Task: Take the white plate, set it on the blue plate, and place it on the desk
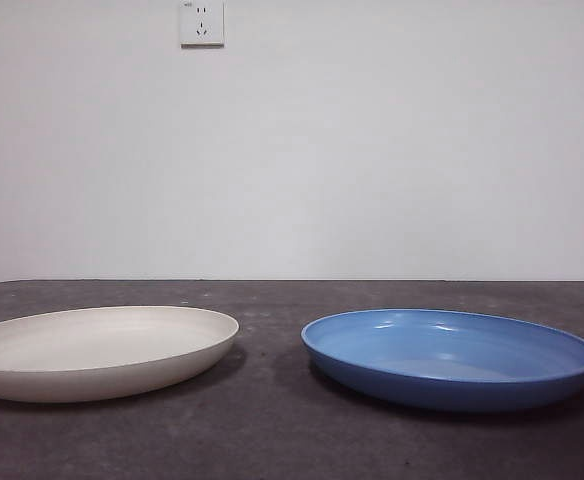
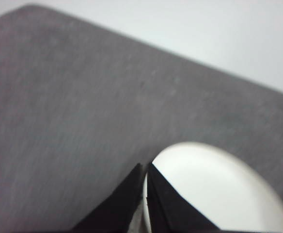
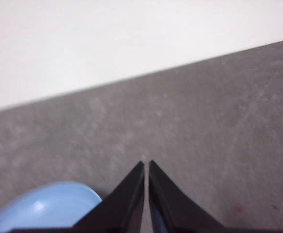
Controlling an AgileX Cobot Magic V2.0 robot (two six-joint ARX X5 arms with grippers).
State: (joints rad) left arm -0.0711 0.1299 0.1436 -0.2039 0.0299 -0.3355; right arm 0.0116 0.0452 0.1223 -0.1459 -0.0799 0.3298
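Cream-white plate (image 1: 97,350) lies flat on the surface (image 1: 272,420), apart from the blue plate (image 1: 452,357). Stiff, slippery: I'd pinch its rim. My left claw (image 2: 146,167) and right claw (image 3: 146,165) hover clenched, empty.

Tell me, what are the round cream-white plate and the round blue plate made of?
The round cream-white plate looks like matte plastic or unglazed ceramic: no highlights. The round blue plate looks like glossy glazed ceramic or hard plastic: bright reflections on its rim. Neither can be settled by sight.
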